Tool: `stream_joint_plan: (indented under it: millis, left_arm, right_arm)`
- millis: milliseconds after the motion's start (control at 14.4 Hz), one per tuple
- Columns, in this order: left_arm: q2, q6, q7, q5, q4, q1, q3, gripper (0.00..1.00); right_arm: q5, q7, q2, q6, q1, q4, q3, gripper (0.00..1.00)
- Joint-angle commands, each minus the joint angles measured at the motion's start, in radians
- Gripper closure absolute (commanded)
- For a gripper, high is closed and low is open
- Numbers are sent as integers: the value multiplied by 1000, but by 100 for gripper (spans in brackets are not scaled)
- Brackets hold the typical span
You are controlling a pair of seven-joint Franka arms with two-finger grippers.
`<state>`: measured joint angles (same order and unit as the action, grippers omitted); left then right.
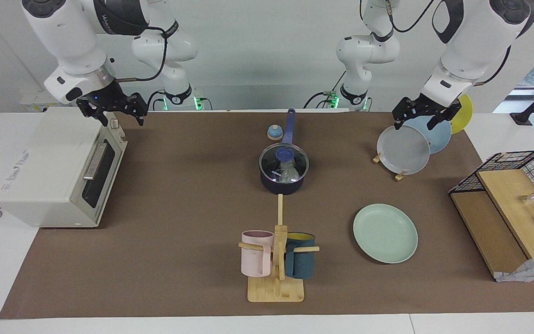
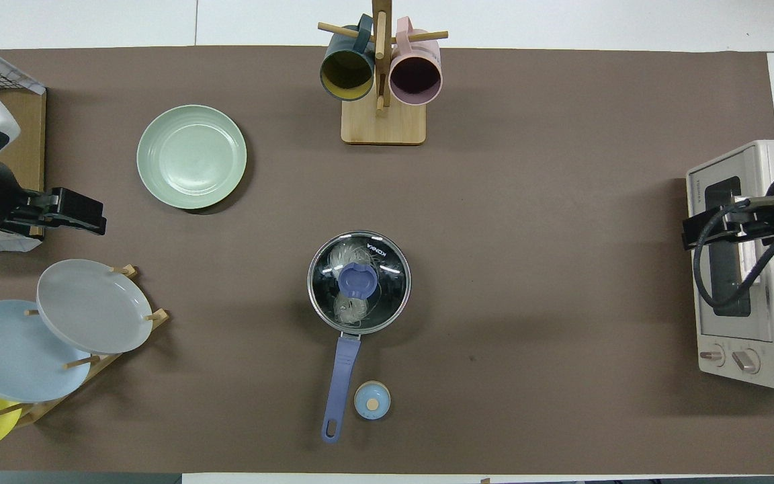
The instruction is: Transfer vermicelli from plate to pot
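The navy pot (image 1: 282, 186) stands mid-table with its long blue handle (image 2: 341, 376) pointing toward the robots. A glass lid with a blue knob (image 2: 358, 280) sits on it. The whitish vermicelli (image 1: 288, 172) lies inside the pot and shows through the lid (image 2: 347, 255). The mint-green plate (image 1: 385, 233) lies bare, farther from the robots and toward the left arm's end (image 2: 191, 156). My left gripper (image 1: 427, 118) hangs open and empty over the plate rack (image 2: 84, 216). My right gripper (image 1: 118, 113) hangs open and empty over the toaster oven (image 2: 696, 232).
A wooden mug tree (image 1: 276, 287) with a pink mug (image 1: 256, 253) and a dark teal mug (image 1: 300, 261) stands farther out than the pot. A rack holds grey (image 1: 403, 149), light blue and yellow plates. There is a toaster oven (image 1: 58, 176), a wire basket with boards (image 1: 508, 208), and a small blue disc (image 1: 274, 133) beside the handle.
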<state>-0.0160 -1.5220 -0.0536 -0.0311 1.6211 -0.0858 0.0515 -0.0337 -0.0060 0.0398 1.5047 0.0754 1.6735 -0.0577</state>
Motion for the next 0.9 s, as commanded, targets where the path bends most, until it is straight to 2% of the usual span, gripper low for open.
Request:
stream_joint_plan:
  millis: [0,139,487,834]
  left_arm:
    - [-4,14,1,-3,-7,6,-1,0]
    - [-4,14,1,-3,-7,6,-1,0]
    - [-4,14,1,-3,-7,6,-1,0]
    - [-4,14,1,-3,-7,6,-1,0]
  right_arm:
    - [-3,-25,-20,-10,-14,-12,2,0]
    - [-8,-26,-28,-20,-20,-41,-2,0]
    - [-5,-20,-12,2,-19,-43,-37,0]
    - [-3,-16,8,15,-6,-35,-33,0]
